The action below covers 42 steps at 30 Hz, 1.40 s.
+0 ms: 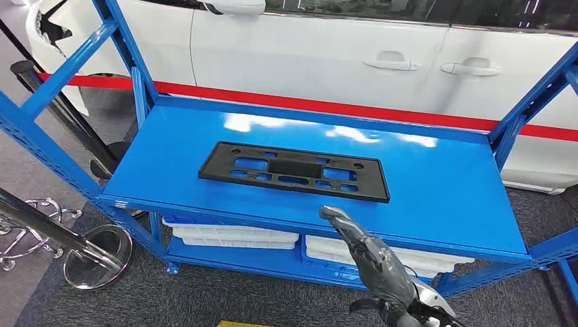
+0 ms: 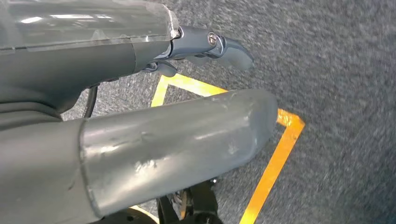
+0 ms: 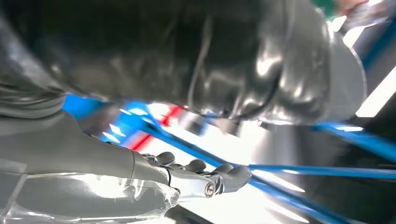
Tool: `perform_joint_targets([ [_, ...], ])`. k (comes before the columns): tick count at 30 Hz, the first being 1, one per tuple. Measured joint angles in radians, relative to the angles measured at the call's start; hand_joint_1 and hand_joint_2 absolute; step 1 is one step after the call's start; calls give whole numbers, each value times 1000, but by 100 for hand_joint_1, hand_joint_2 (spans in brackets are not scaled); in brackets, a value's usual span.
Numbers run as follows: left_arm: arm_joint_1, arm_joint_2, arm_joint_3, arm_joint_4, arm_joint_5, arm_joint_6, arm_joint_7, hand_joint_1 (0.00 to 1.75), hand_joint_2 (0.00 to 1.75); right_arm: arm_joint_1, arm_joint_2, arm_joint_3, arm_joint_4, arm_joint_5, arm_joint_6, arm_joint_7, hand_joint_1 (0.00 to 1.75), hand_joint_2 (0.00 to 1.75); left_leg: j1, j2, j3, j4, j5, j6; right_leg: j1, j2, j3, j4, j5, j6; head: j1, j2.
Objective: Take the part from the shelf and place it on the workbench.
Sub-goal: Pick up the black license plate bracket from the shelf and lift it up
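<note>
A flat black plastic part with several cut-outs lies across the middle of the blue shelf board. My right hand rises in front of the shelf's front edge, below and to the right of the part, fingers stretched toward the shelf and holding nothing. In the right wrist view the same hand has its fingers extended toward blurred blue shelf rails. My left hand hangs over the carpet, its thumb and fingers apart with nothing between them.
Blue shelf uprights frame the board on both sides. White trays sit on the lower level. A white car stands behind the shelf. A chrome stanchion base is at the left. Yellow floor tape crosses the grey carpet.
</note>
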Motion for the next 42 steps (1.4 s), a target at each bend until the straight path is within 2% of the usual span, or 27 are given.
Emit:
perform_joint_targets([
  [2, -1, 0, 0, 0, -5, -1, 0, 0, 0, -17, 1, 11, 21, -14, 0, 19, 0, 175, 0, -1, 6, 2, -6, -1, -1, -1, 3, -30, 40, 0, 0, 0],
  [3, -3, 1, 1, 0, -10, -3, 0, 0, 0, -35, 2, 23, 41, -27, 0, 37, 0, 175, -1, -1, 13, 4, -13, -3, -2, -2, 14, -76, 85, -1, 0, 0],
  [4, -3, 1, 1, 0, -15, -5, 0, 0, 0, -55, 3, 34, 61, -35, 1, 54, 0, 175, -1, -2, 20, 5, -19, -4, -1, -3, 38, -149, 135, -6, 0, 0],
  [5, -4, 1, 1, 0, -20, -8, 0, 0, 0, -75, 5, 47, 81, -37, -1, 69, 0, 175, -2, -3, 26, 6, -25, -8, 2, -3, 63, -213, 171, -12, 0, 0],
  [6, -6, 1, 1, 0, -25, -11, 0, 0, 0, -97, 6, 60, 104, -33, -3, 84, 0, 175, -3, -4, 29, 7, -29, -11, 5, -3, 82, -263, 191, -19, 0, 0],
  [8, -11, 2, 1, 0, -32, -14, 0, 0, 0, -137, 7, 87, 149, -18, -12, 102, 0, 175, -5, -4, 29, 8, -33, -21, 11, -3, 90, -290, 190, -28, 0, 0],
  [11, -15, 4, 1, 0, -42, -17, 1, 0, 0, -185, 11, 119, 205, 26, -35, 127, 0, 175, -3, -3, 21, 25, -51, -37, 6, -5, 97, -305, 191, -43, 0, 0],
  [13, -16, 6, 1, 0, -52, -19, 1, 0, 0, -229, 22, 147, 254, 93, -69, 151, 0, 175, -1, -2, -24, 119, -101, -45, 2, -7, 106, -314, 192, -54, 0, 0],
  [15, -19, 8, 1, 0, -65, -23, 1, 0, 0, -278, 45, 182, 319, 196, -124, 175, 0, 175, 1, -1, -104, 261, -154, -51, 4, -7, 107, -312, 188, -61, 0, 0],
  [16, -19, 10, 1, 0, -72, -25, 2, 0, 0, -306, 62, 202, 353, 267, -164, 192, 0, 175, 1, -1, -134, 304, -158, -54, 5, -7, 108, -310, 185, -62, 0, 0],
  [17, -20, 10, 1, 0, -79, -27, 2, 0, 0, -337, 80, 226, 388, 346, -211, 211, 0, 175, 1, -1, -145, 310, -142, -56, 5, -5, 110, -308, 182, -62, 0, 0],
  [18, -20, 12, 1, 0, -86, -28, 3, 0, 0, -370, 101, 251, 421, 433, -261, 235, 0, 175, 2, -1, -136, 276, -107, -56, 5, -3, 113, -306, 177, -62, 0, 0],
  [20, -23, 14, 1, 0, -98, -29, 5, 0, 0, -429, 142, 302, 479, 600, -351, 281, 0, 175, 1, 1, -76, 135, -23, -54, 6, -1, 125, -304, 166, -56, 0, 0],
  [22, -27, 16, 1, 0, -108, -30, 8, 0, 0, -474, 176, 347, 531, 736, -416, 321, 0, 175, -3, 1, -32, 36, 11, -47, 10, -2, 129, -303, 159, -50, 0, 0],
  [25, -28, 18, 0, 0, -116, -31, 12, 0, 0, -511, 208, 392, 584, 834, -460, 350, 0, 175, -2, -2, -25, 14, 6, -35, 12, -5, 127, -303, 153, -40, 0, 0],
  [27, -28, 19, 0, 0, -121, -32, 12, 0, 0, -532, 223, 415, 615, 883, -477, 370, 0, 175, 3, -1, -16, 6, 4, -25, 13, -5, 112, -263, 125, -31, 0, 0],
  [28, -29, 19, 0, 0, -124, -33, 12, 0, 0, -543, 228, 427, 633, 918, -488, 387, 0, 175, 6, 0, -12, 3, 3, -22, 11, -5, 86, -210, 98, -26, 0, 0],
  [30, -31, 20, 0, 0, -131, -34, 12, 0, 0, -560, 237, 450, 674, 992, -513, 423, 0, 175, 6, 1, -6, 0, -1, -16, 7, -6, 7, -65, 42, -20, 0, 0],
  [31, -32, 20, 0, 0, -134, -34, 12, 0, 0, -563, 240, 458, 693, 1019, -522, 436, 0, 175, 6, 0, -3, 0, -4, -15, 5, -6, -25, -15, 35, -19, 0, 0],
  [32, -31, 20, 0, 0, -136, -34, 12, 0, 0, -566, 243, 465, 710, 1037, -528, 444, 0, 175, 6, 0, 2, 0, -7, -15, 4, -6, -41, -1, 50, -19, 0, 0],
  [33, -31, 20, 0, 0, -140, -35, 12, 0, 0, -568, 247, 470, 725, 1049, -531, 449, 0, 175, 7, -2, 9, -1, -12, -16, 3, -6, -37, -28, 85, -20, 0, 0],
  [35, -31, 19, 0, 0, -145, -38, 10, 0, 0, -576, 253, 477, 754, 1064, -532, 456, 0, 175, 8, -5, 27, -6, -21, -20, 6, -5, 8, -161, 182, -30, 0, 0],
  [36, -32, 18, 0, 0, -147, -39, 9, 0, 0, -580, 255, 479, 768, 1068, -530, 459, 0, 175, 7, -6, 32, -8, -23, -23, 9, -5, 30, -221, 216, -35, 0, 0],
  [37, -33, 18, 0, 0, -148, -41, 8, 0, 0, -584, 256, 480, 782, 1070, -528, 461, 0, 175, 7, -8, 35, -10, -25, -27, 13, -5, 43, -260, 234, -40, 0, 0],
  [39, -33, 18, 0, 0, -149, -43, 8, 0, 0, -587, 256, 481, 807, 1075, -521, 462, 0, 175, 7, -9, 35, -14, -27, -38, 19, -4, 49, -279, 236, -47, 1, 0],
  [41, -33, 18, 0, 0, -151, -44, 7, 0, 0, -590, 258, 483, 825, 1081, -513, 462, 0, 175, 8, -6, 35, -10, -39, -49, 13, -3, 62, -300, 228, -56, 0, 0],
  [42, -33, 18, 0, 0, -153, -44, 6, 0, 0, -592, 260, 484, 833, 1085, -504, 462, 0, 175, 8, -4, 23, 17, -57, -53, 10, -2, 71, -312, 223, -61, 0, 0],
])
